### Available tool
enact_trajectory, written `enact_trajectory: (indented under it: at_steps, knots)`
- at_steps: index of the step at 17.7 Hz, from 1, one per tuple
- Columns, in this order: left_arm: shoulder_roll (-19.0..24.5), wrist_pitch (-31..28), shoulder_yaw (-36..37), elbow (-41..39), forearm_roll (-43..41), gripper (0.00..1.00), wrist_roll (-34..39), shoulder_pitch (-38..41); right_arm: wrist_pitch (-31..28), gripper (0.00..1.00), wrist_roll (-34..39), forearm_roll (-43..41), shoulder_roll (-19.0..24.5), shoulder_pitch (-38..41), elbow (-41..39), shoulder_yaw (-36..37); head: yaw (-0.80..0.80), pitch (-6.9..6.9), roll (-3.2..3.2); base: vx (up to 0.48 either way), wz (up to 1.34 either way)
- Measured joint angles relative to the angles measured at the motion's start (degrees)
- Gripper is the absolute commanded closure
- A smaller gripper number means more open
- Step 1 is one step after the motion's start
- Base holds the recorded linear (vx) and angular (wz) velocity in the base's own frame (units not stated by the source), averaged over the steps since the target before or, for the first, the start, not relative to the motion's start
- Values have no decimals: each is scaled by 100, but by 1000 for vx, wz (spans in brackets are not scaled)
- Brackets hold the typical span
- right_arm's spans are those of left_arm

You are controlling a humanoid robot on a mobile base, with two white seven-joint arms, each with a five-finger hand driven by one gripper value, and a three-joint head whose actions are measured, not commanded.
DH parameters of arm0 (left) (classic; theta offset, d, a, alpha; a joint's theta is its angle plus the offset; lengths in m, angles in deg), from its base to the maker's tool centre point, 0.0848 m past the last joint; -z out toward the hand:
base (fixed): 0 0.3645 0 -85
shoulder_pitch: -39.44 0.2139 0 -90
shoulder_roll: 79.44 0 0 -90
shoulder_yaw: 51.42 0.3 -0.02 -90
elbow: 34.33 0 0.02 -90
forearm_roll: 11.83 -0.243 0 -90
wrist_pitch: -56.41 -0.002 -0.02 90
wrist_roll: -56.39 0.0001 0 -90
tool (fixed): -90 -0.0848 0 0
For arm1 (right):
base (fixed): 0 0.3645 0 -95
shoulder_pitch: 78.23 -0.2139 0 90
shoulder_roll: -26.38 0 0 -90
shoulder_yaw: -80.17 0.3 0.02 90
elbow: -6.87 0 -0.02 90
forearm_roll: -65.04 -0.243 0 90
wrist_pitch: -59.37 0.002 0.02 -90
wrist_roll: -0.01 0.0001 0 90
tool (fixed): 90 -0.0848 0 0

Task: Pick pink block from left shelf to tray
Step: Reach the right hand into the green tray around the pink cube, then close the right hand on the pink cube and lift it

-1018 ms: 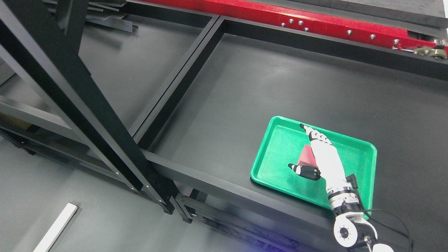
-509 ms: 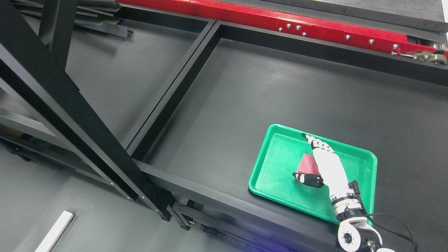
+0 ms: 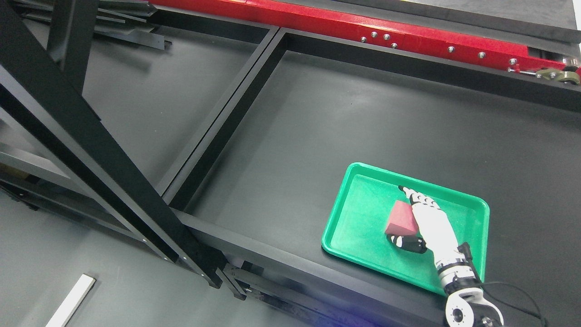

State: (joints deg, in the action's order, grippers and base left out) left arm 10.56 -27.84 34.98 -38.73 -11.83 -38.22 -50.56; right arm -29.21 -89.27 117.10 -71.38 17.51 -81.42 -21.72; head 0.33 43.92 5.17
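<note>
The pink block lies inside the green tray, which sits on the black shelf surface at the lower right of the head view. My right hand reaches in from the bottom right and hovers over the tray. Its fingers are stretched out along the block's right side, with the thumb spread just below the block. The hand is open and grasps nothing. Whether it still touches the block I cannot tell. My left arm does not show.
Black frame rails divide the shelf into bays, and a thick black post runs diagonally across the left. A red beam crosses the back. A white strip lies on the floor at the lower left.
My right hand has drawn back toward the lower right, uncovering more of the pink block in the tray. The camera has shifted slightly.
</note>
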Motion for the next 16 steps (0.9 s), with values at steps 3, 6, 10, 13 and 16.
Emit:
enact_trajectory:
  at_steps: [3,6,10,13,16]
  knots:
    - [0,0,0,0,0,0,0,0,-3,16,-42,16,-48,-8,53,-4,0,0,0,0,0]
    - [0,0,0,0,0,0,0,0,-80,49,-73,115,-84,-21,105,-10,0,0,0,0,0]
    - [0,0,0,0,0,0,0,0,-124,98,-163,200,-119,-25,161,-17,0,0,0,0,0]
    - [0,0,0,0,0,0,0,0,-132,99,-132,218,-138,-41,186,-19,0,0,0,0,0]
    - [0,0,0,0,0,0,0,0,-46,98,-96,216,-140,-77,210,-6,0,0,0,0,0]
